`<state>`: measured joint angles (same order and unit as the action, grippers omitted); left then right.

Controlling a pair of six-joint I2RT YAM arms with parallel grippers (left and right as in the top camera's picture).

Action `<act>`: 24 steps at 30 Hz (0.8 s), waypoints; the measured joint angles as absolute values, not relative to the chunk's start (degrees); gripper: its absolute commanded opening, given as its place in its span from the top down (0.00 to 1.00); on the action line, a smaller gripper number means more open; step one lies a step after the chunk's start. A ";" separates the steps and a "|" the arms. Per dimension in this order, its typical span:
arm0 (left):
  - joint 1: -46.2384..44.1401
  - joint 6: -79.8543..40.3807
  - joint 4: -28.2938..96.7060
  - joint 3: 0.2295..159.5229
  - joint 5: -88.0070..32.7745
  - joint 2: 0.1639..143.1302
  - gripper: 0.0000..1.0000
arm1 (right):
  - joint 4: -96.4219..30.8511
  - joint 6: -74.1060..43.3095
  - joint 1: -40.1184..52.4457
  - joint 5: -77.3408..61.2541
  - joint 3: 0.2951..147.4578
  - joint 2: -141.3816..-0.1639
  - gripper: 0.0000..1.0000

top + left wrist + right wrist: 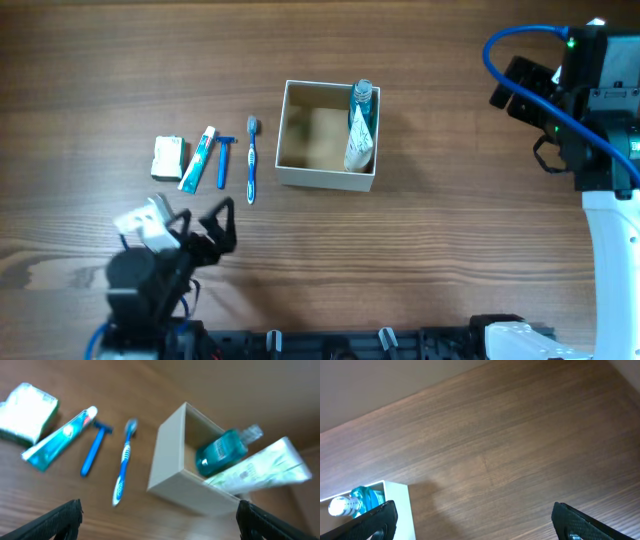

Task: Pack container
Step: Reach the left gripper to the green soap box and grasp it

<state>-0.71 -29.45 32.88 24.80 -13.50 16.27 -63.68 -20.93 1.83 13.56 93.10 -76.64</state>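
Note:
The container (290,130) is a square white-walled box with a tan inside, at the table's middle. In it, against the right wall, stand a teal mouthwash bottle (361,105) and a white-green tube (358,145); both also show in the left wrist view, the bottle (220,450) and the tube (260,467). Left of the box lie a blue toothbrush (251,160), a blue razor (223,160), a toothpaste tube (197,160) and a wrapped soap (167,156). My left gripper (205,228) is open and empty, near the front edge. My right gripper (475,525) is open and empty, far right of the box.
The box's corner (395,505) shows at the lower left of the right wrist view. The right arm's blue cable (520,70) loops at the back right. A black rail (330,345) runs along the front edge.

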 measured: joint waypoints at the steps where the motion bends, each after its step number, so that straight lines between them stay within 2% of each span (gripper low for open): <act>1: -0.71 -29.28 33.98 29.17 -13.08 19.84 0.00 | -63.75 -20.93 1.83 13.56 93.10 -76.64 0.00; 9: -0.54 -22.50 47.24 54.89 -3.20 51.75 0.00 | -63.81 -20.93 1.83 13.56 93.12 -76.64 0.00; 15: 0.36 -13.17 53.21 72.38 -1.28 73.30 0.00 | -63.86 -20.93 1.83 13.56 93.14 -76.64 0.00; 24: 7.40 -1.54 55.51 78.50 3.03 89.36 0.00 | -63.83 -20.95 1.83 13.56 93.14 -76.64 0.00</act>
